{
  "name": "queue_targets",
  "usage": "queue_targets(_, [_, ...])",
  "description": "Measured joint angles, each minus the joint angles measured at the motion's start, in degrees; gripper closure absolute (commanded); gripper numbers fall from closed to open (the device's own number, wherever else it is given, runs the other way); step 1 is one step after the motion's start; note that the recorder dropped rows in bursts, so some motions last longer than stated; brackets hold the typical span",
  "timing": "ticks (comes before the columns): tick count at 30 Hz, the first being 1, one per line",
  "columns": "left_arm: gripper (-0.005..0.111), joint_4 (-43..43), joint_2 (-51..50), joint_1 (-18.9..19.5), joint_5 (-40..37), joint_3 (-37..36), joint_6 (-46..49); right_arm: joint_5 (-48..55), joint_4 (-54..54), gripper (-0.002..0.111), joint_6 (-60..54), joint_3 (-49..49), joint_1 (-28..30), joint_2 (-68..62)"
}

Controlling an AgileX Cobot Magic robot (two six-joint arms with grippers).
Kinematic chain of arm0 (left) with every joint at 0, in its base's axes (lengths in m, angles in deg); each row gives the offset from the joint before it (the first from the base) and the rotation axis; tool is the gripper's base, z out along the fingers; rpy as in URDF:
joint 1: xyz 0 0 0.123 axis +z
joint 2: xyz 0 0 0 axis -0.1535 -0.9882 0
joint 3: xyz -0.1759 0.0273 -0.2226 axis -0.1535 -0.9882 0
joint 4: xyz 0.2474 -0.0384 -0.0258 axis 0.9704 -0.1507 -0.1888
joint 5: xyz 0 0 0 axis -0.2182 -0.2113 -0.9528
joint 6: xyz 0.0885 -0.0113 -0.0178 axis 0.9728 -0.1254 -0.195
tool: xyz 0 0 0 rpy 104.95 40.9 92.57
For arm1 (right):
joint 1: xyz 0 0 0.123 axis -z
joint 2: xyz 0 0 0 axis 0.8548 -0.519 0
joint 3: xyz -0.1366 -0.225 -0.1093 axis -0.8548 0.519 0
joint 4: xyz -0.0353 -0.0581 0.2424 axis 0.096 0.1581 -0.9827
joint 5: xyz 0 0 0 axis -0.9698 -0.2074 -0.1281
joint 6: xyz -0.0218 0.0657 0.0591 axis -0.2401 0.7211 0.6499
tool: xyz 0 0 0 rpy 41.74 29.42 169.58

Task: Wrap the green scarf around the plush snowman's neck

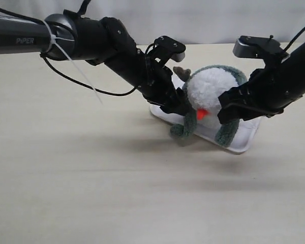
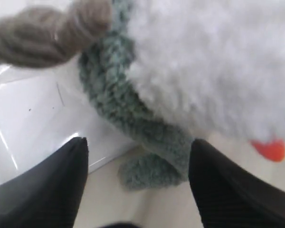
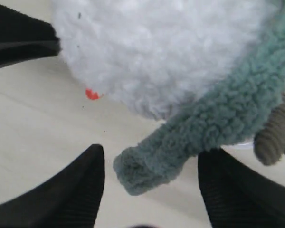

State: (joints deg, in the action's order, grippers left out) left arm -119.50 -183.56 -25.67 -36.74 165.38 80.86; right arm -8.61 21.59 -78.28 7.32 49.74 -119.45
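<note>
The plush snowman (image 1: 209,87) lies on a white tray (image 1: 242,141), its head with the orange nose (image 1: 201,114) toward the front. The green scarf (image 1: 226,133) loops behind the neck, and both ends hang down in front. My left gripper (image 1: 180,108) is open at the left end (image 1: 182,131); in the left wrist view that scarf (image 2: 133,118) end lies loose between the fingers (image 2: 52,190) of the gripper (image 2: 138,142). My right gripper (image 1: 226,110) is open too; in its wrist view the gripper (image 3: 151,152) straddles the other scarf (image 3: 147,171) end without touching it.
A brown twig arm (image 2: 47,38) sticks out beside the scarf over the tray (image 2: 33,123); the other twig arm (image 3: 275,137) shows in the right wrist view. Beige tabletop (image 1: 91,188) spreads in front and to the left.
</note>
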Motion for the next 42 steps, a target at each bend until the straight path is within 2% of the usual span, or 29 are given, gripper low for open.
queue_targets(7, [0.049, -4.91, 0.37, -0.13, 0.19, 0.0, 0.69, 2.12, 8.64, 0.052, 5.89, -0.1, 0.0, -0.2])
queue_targets(11, [0.049, -14.59, 0.37, -0.13, 1.86, 0.0, 5.2, 1.74, 10.14, 0.052, 7.55, -0.1, 0.0, -3.14])
queue_targets(14, [0.049, -20.23, 0.37, -0.76, 7.63, 0.0, 6.75, 1.88, 10.39, 0.052, 7.77, -0.67, 0.0, -4.2])
queue_targets(21, [0.049, -21.71, -0.51, -1.46, 13.81, 0.0, 8.55, 3.21, 10.92, 0.053, 7.77, -6.81, 0.0, -0.6])
queue_targets(26, [0.049, -21.04, -2.14, -1.58, 13.15, 0.0, 8.86, -3.1, 10.92, 0.054, 7.77, -8.82, 0.0, 2.91])
queue_targets(30, [0.049, -20.58, -2.76, -1.58, 11.83, 0.0, 8.98, -10.4, 10.92, 0.069, 7.77, -9.03, 0.0, 2.42])
queue_targets(37, [0.049, -20.31, -2.79, -1.58, 11.71, 0.0, 9.66, -11.47, 16.11, 0.104, 9.03, -9.03, 0.0, -2.45])
queue_targets(42, [0.049, -20.18, -2.79, -1.58, 11.82, 0.0, 9.66, -11.5, 24.29, 0.104, 15.21, -9.03, 0.0, -3.04])
